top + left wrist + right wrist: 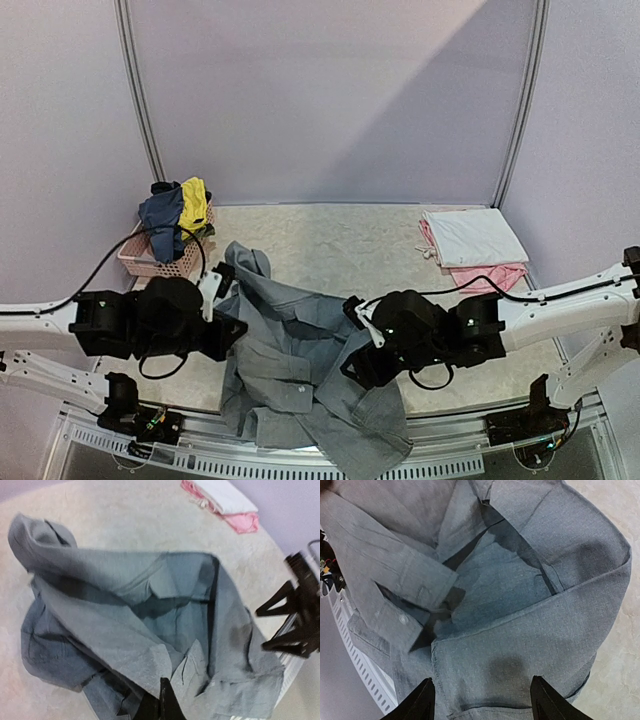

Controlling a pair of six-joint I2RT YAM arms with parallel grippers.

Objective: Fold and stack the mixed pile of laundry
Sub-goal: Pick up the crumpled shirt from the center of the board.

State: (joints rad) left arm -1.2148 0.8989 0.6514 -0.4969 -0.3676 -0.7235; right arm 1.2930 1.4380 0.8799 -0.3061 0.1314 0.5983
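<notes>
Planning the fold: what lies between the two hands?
The grey garment fills the stretch between the left hand and the right hand, as the top view shows.

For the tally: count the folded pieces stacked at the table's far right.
2: a white folded cloth lies on top, and a pink folded cloth lies beneath it, showing along its near edge. More pieces may be hidden between them.

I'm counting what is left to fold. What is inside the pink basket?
A navy garment and a yellow garment are piled in the basket, spilling over its rim. Whatever lies beneath them is covered, so any further pieces cannot be seen.
</notes>
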